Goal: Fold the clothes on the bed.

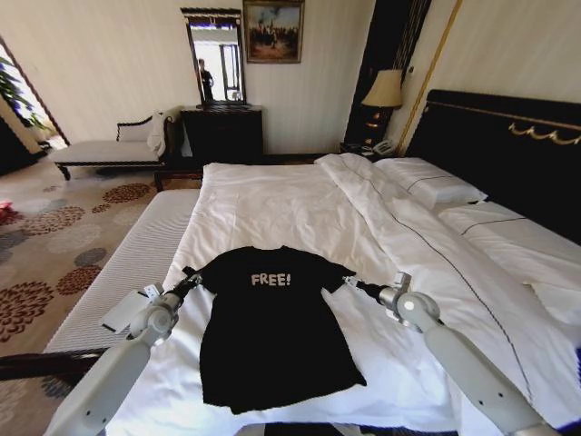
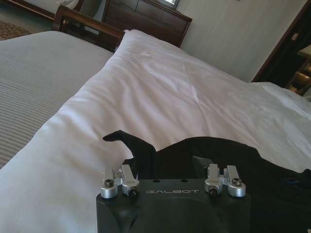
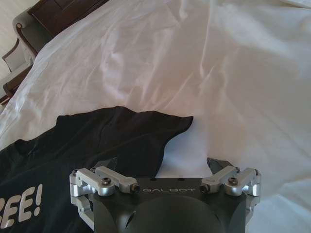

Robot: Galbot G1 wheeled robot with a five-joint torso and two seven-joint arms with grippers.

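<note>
Soft daylight, sharp, mild wide-angle distortion

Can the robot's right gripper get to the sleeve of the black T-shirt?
Probably yes. The right gripper sits open right at the black T-shirt's sleeve, which lies flat on the white duvet with nothing in between.

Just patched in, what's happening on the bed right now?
A black T-shirt lies spread flat, print side up, on the white bed. The left hand sits at its left sleeve and the right hand at its right sleeve, both low over the duvet. The right hand's fingers are open around the sleeve edge. No fold has been made yet.
</note>
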